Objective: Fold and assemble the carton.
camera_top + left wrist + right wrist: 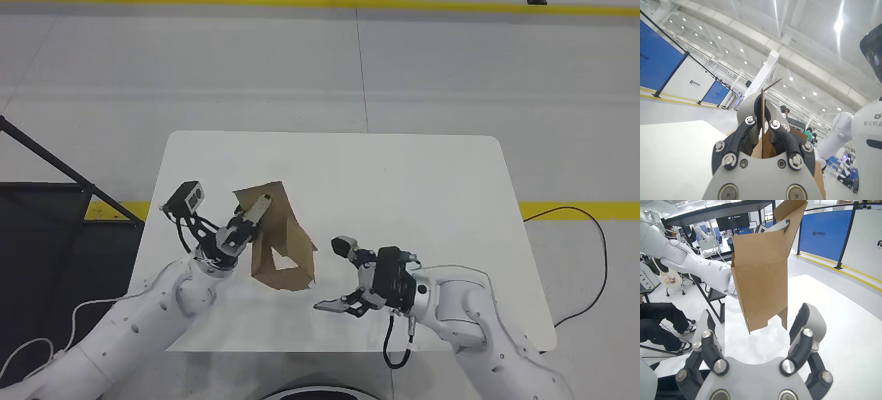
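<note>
Over the left half of the surface (420,190), the carton (283,240) hangs half-opened. Your left fingers (745,108) pinch just one thin wall near its top edge. That narrow hold could let it swing or slip if your right fingers (815,323), spread wide just beside its lower flaps, push too hard; a flap might also crease wrongly. Whether the flaps touch the surface is unclear, and the carton's far side is hidden.

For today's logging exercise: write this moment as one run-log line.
left pincer: shut on carton flap | right pincer: open, empty, beside carton | carton: partly opened, over table
</note>
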Action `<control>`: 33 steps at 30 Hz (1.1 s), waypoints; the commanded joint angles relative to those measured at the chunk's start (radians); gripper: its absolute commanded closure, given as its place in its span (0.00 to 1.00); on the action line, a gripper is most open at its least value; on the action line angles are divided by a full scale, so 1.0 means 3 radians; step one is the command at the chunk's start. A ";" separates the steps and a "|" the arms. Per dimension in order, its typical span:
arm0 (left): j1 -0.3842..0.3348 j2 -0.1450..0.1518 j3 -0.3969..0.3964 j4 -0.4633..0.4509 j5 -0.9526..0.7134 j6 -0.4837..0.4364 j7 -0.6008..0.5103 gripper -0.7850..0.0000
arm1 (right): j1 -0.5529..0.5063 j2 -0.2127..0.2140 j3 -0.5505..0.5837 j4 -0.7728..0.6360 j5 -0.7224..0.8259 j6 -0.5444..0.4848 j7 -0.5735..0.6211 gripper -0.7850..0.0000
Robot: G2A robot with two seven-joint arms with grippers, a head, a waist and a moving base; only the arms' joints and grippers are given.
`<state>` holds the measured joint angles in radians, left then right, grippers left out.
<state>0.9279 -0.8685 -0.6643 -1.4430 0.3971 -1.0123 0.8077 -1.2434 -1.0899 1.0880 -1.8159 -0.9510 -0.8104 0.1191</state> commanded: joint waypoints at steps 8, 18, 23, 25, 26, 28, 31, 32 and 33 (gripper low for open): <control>-0.0039 0.0001 0.0024 -0.0004 0.0066 0.0000 -0.0045 1.00 | 0.0001 0.0002 -0.0003 0.0021 -0.0006 0.0008 0.0054 0.00; 0.0095 -0.0053 -0.0092 -0.0189 -0.0455 0.0351 -0.0157 1.00 | 0.0001 0.0002 -0.0003 0.0021 -0.0006 0.0008 0.0054 0.00; 0.0127 -0.0116 -0.0117 -0.0271 -0.1218 0.0459 -0.0475 1.00 | -0.0053 0.0000 0.0027 -0.0053 -0.0084 0.0158 -0.0011 0.00; 0.0132 -0.0133 -0.0128 -0.0275 -0.1535 0.0513 -0.0664 1.00 | -0.0126 0.0003 0.0067 -0.0117 -0.0192 0.0285 -0.0097 0.00; 0.0124 -0.0141 -0.0146 -0.0293 -0.1658 0.0549 -0.0757 1.00 | -0.0165 0.0004 0.0088 -0.0141 -0.0238 0.0338 -0.0145 0.00; 0.0153 -0.0154 -0.0159 -0.0319 -0.1964 0.0600 -0.0936 1.00 | -0.0243 0.0005 0.0131 -0.0182 -0.0327 0.0489 -0.0236 0.00; 0.0176 -0.0163 -0.0209 -0.0359 -0.2313 0.0733 -0.1135 1.00 | -0.0270 0.0005 0.0142 -0.0195 -0.0360 0.0549 -0.0258 0.00; 0.0176 -0.0163 -0.0209 -0.0359 -0.2313 0.0733 -0.1135 1.00 | -0.0270 0.0005 0.0142 -0.0195 -0.0360 0.0549 -0.0258 0.00; 0.0176 -0.0163 -0.0209 -0.0359 -0.2313 0.0733 -0.1135 1.00 | -0.0270 0.0005 0.0142 -0.0195 -0.0360 0.0549 -0.0258 0.00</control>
<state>0.9809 -0.9174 -0.7277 -1.5512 -0.3221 -0.7909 0.4631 -1.3248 -1.0884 1.1310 -1.8748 -1.0597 -0.6437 0.0411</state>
